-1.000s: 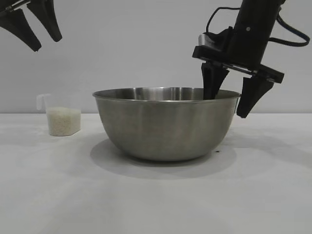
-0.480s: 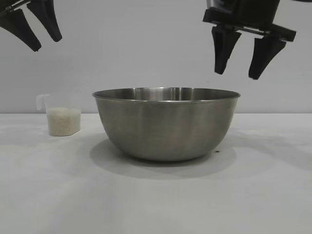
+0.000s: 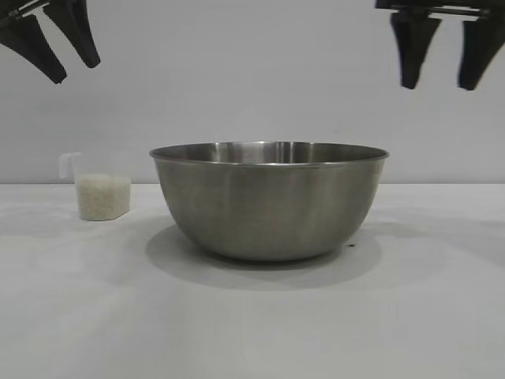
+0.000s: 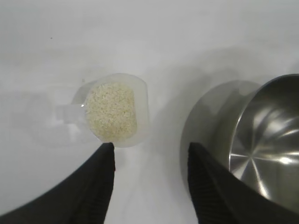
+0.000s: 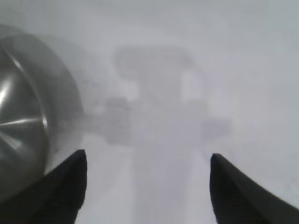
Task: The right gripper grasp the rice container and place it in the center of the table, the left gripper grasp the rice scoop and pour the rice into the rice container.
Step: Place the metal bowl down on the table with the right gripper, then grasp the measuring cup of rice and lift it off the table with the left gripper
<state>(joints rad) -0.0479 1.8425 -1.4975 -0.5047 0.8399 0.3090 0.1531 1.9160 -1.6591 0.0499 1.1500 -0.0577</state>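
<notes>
The rice container (image 3: 269, 201) is set upright near the middle of the worktop (image 3: 252, 324), its thin rim level and its shadow spread beneath it. From the left wrist view its polished inside (image 4: 268, 140) is seen bare — no grains are visible in the part that shows. To its left in the exterior view, well apart from it, the rice scoop (image 3: 96, 186) stands upright on the worktop with its handle turned away from the bowl. The rice (image 3: 102, 196) fills the lower part of the scoop as a pale mass; from above (image 4: 111, 111) it is seen to cover the scoop's whole floor.

The left gripper (image 3: 57, 41) is held high at the upper left corner of the exterior view, above and slightly outward of the scoop, its pointed fingers angled downward. Its jaws are parted and nothing is gripped between them; in its wrist view the scoop (image 4: 114, 109) lies just beyond one fingertip and the bowl beside the other.

The right gripper (image 3: 439, 59) is held high at the upper right, above and past the container's right rim, fingers pointing almost straight down. It is spread wide and released — only bare worktop and the bowl's edge (image 5: 28, 116) are seen between and beside its fingers in its wrist view.
</notes>
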